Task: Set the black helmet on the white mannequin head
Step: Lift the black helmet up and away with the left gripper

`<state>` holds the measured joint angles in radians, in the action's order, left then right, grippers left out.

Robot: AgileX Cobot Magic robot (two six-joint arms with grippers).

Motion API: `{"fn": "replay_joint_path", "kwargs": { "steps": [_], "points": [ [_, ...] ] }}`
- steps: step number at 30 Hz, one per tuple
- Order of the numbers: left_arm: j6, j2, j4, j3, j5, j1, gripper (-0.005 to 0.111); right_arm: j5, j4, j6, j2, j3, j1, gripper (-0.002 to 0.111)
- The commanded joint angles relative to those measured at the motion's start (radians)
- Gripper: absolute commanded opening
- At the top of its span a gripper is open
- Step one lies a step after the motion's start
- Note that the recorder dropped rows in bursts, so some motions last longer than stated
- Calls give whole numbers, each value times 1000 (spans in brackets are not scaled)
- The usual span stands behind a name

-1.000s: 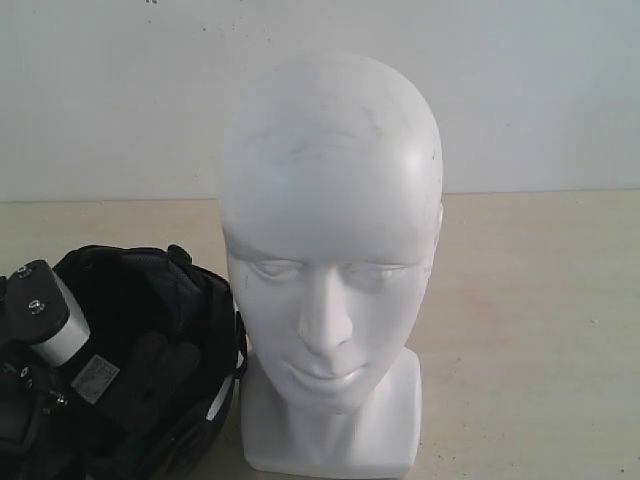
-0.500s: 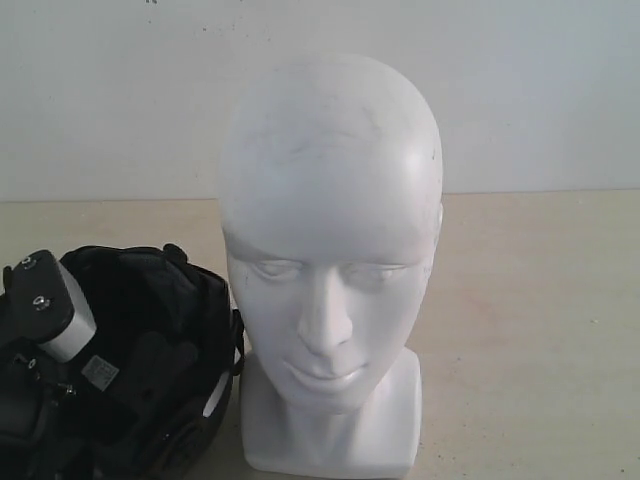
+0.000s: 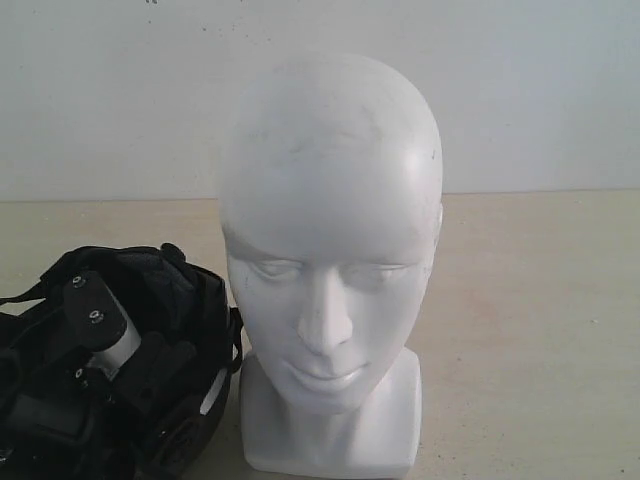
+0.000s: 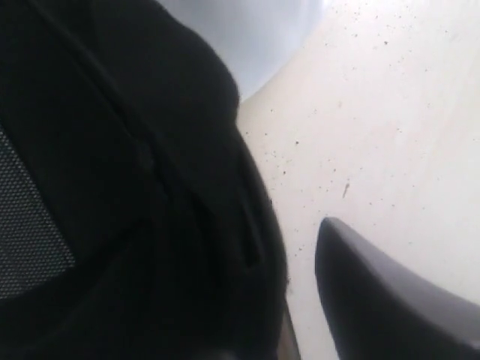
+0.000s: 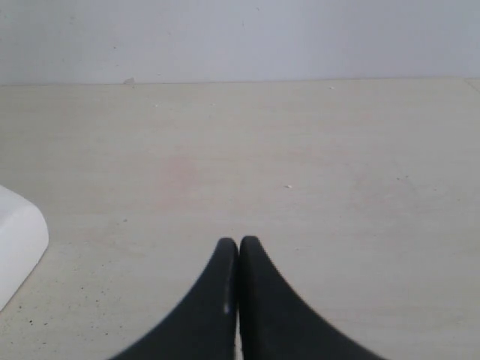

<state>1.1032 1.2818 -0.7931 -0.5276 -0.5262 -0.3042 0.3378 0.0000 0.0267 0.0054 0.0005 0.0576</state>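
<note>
The white mannequin head (image 3: 330,250) stands upright on its squared base in the middle of the table, facing the exterior camera. The black helmet (image 3: 170,300) lies upside down just to its left, padded inside up, almost touching the base. My left arm (image 3: 95,325) reaches into the bowl. In the left wrist view the helmet's rim (image 4: 187,187) sits inside my left gripper (image 4: 247,255). One finger (image 4: 382,300) stands outside the shell with a gap of table between them; the other is hidden. My right gripper (image 5: 239,241) is shut and empty over bare table.
A pale wall (image 3: 530,90) closes the back of the beige table (image 3: 540,330). A corner of the mannequin base (image 5: 19,240) shows in the right wrist view. The helmet's strap (image 3: 30,290) trails off on its left side.
My left arm has moved to the right and down into the helmet's bowl. The helmet has shifted slightly. The mannequin head has not moved.
</note>
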Motion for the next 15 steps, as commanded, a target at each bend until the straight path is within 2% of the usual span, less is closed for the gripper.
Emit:
{"fn": "replay_joint_path", "kwargs": {
  "steps": [1,6,9,12,14,15],
  "points": [
    [19,29,-40,4,50,-8,60,-4,-9,-4,-5,0,-8,0],
    [53,61,-59,4,82,-25,60,-4,-9,-4,-5,0,-8,0],
    [57,97,-63,4,143,-69,60,-4,-9,-4,-5,0,-8,0],
    [57,108,-56,4,178,-69,58,-4,-9,-4,-5,0,-8,0],
    [57,110,-56,4,196,-69,46,-4,-9,-4,-5,0,-8,0],
    [57,110,-56,4,201,-69,34,-4,-9,-4,-5,0,-8,0]
  ]
}}
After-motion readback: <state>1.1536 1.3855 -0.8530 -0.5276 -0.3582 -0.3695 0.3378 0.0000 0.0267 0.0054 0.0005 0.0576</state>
